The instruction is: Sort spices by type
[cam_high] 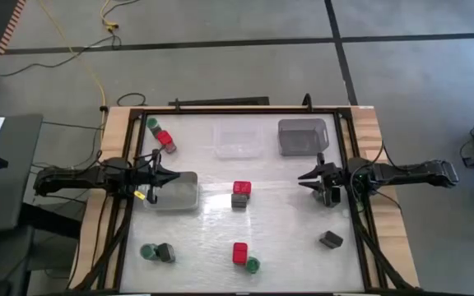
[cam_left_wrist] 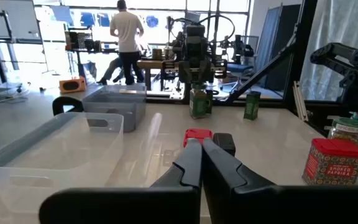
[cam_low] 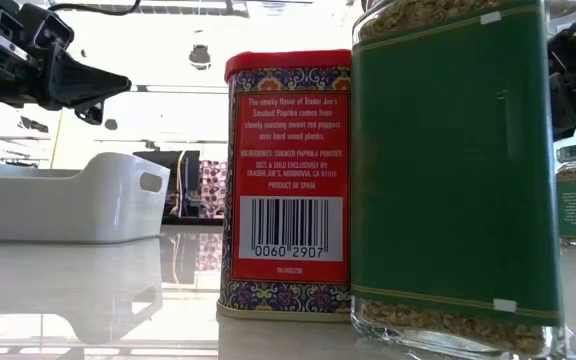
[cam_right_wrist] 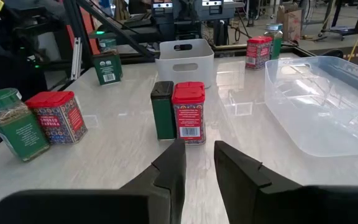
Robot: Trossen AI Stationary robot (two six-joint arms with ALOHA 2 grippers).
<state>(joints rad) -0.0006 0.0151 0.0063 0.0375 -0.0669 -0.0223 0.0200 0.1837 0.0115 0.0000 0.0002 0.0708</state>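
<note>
Nearest the low camera, a red paprika tin (cam_low: 288, 185) and a green-labelled jar (cam_low: 455, 170) stand touching, with the spices scattered in mixed pairs across the tabletop (cam_high: 286, 247); nothing looks sorted yet. The left gripper (cam_high: 156, 175) hovers over a light-grey tray's (cam_high: 189, 197) edge, jaws together and empty. The right gripper (cam_high: 313, 178) is partly open and empty too, as its wrist view shows a gap. A sound first pick is the central red tin (cam_high: 242, 188), splitting it cleanly from the dark tin (cam_high: 239, 200) beside it.
</note>
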